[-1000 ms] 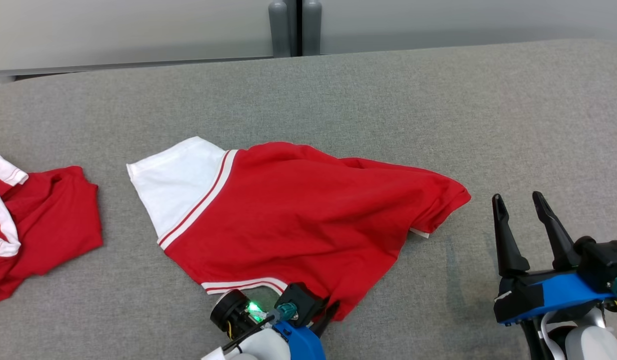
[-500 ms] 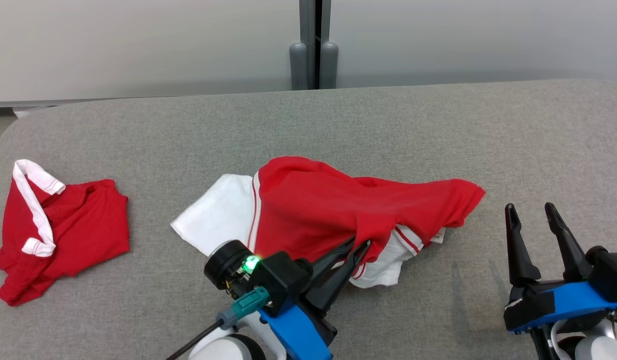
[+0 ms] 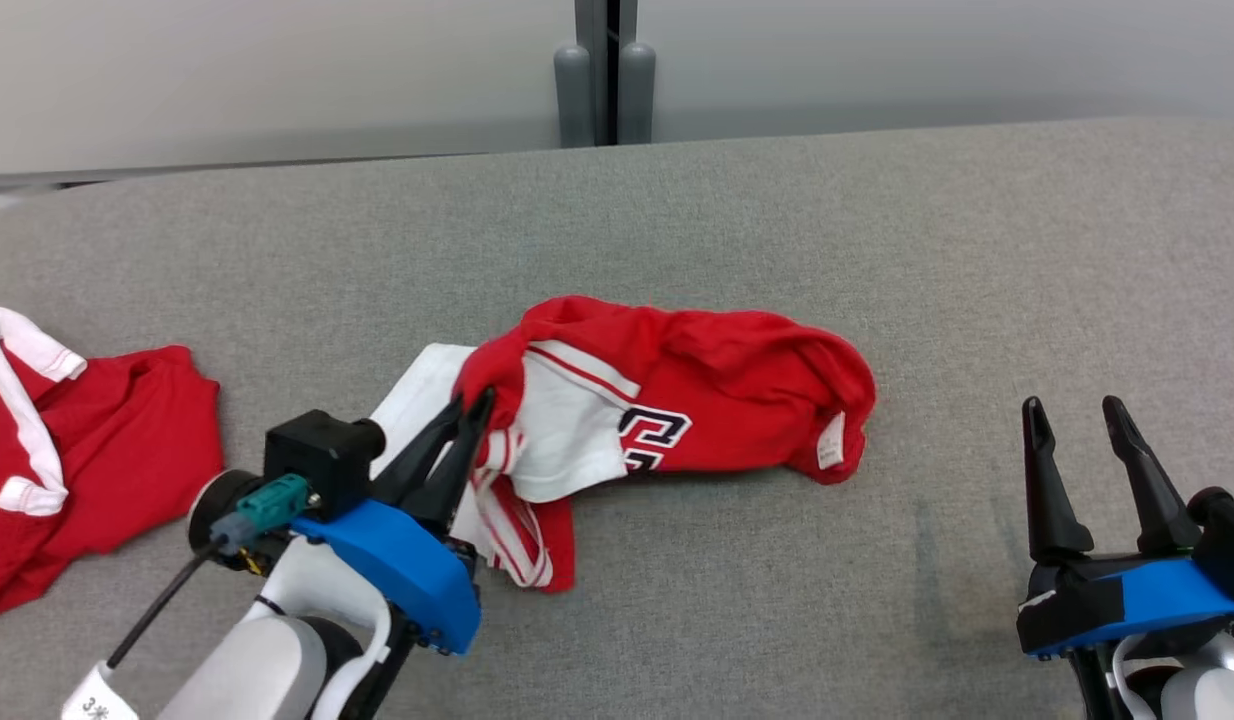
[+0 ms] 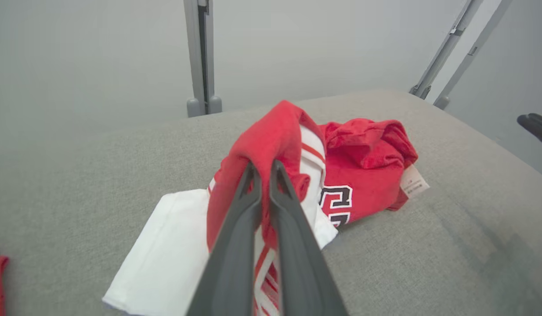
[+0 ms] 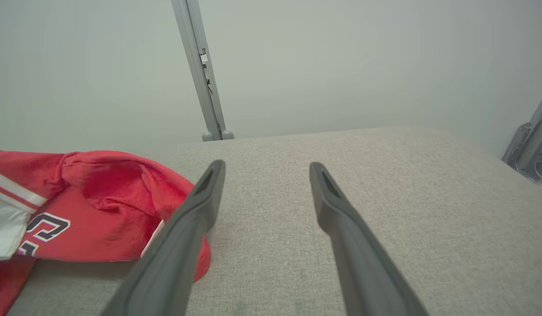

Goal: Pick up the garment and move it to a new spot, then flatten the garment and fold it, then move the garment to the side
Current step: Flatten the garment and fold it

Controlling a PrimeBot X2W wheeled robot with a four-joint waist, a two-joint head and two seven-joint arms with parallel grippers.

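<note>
Red-and-white garment [image 3: 737,390] bunched on grey surface [image 3: 877,220], left gripper [image 3: 473,400] clamped on its raised fold, right gripper [image 3: 1072,405] spread, empty.

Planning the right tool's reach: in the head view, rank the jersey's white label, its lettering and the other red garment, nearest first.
From the right tool:
1. White label, at the right end of the jersey.
2. Lettering, mid-jersey.
3. Other red garment, far left.

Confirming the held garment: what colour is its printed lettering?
White lettering with dark outline on the red garment; left wrist view shows it best.
</note>
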